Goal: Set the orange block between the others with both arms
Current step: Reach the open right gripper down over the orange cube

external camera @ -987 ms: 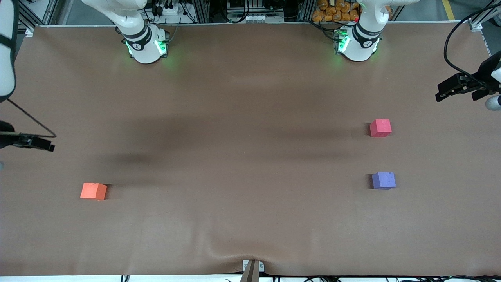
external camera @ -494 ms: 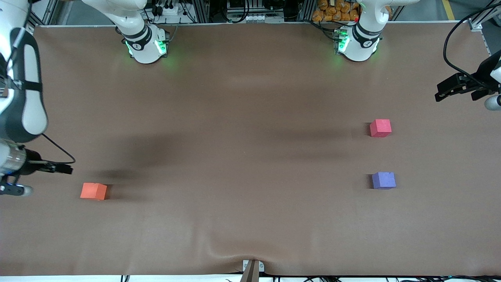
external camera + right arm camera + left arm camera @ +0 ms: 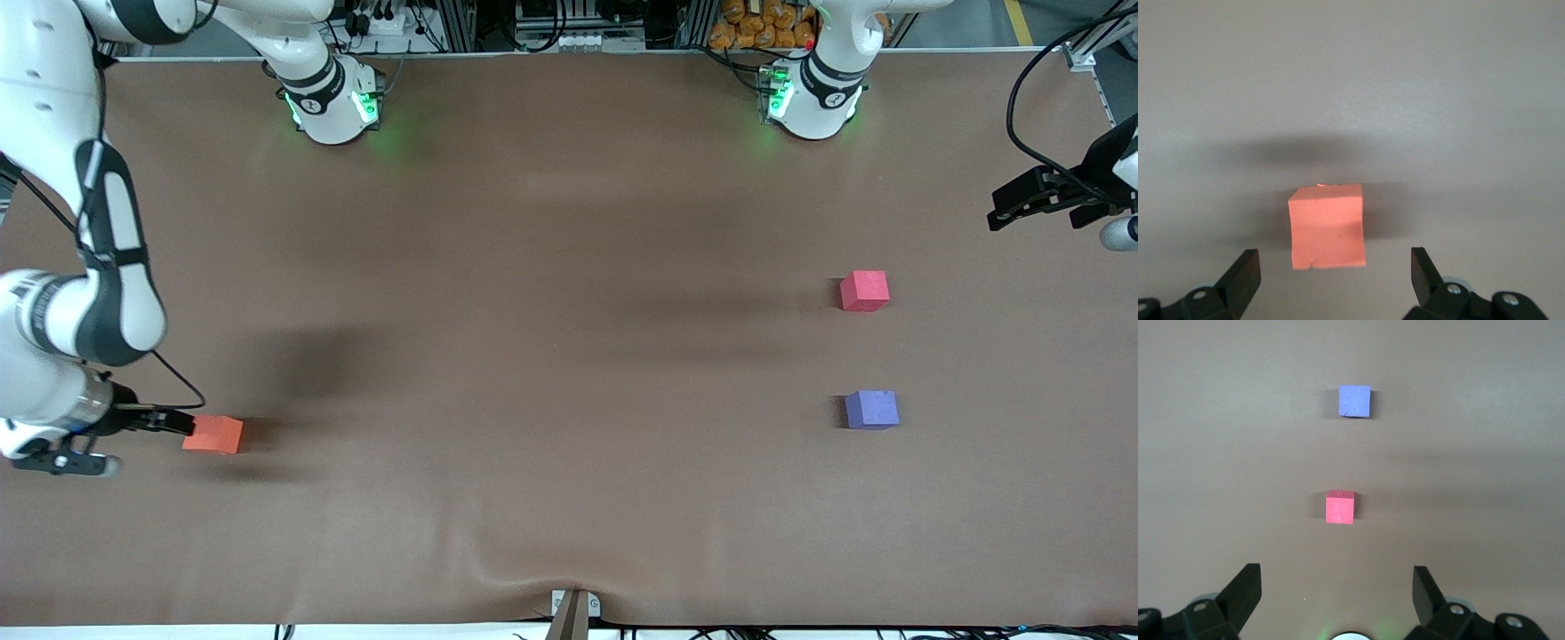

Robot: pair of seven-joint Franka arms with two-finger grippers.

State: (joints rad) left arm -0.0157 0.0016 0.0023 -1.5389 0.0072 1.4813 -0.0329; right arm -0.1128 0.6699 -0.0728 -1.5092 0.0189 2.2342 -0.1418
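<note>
**Risk: nudging the cube before grasp**

Right hand wide open well above small matte orange foam cube at right arm's end of brown tabletop; not touching. Off-centre closing could shove it. Left hand open, waiting high up, far from pinkish-red cube, purple cube.
</note>
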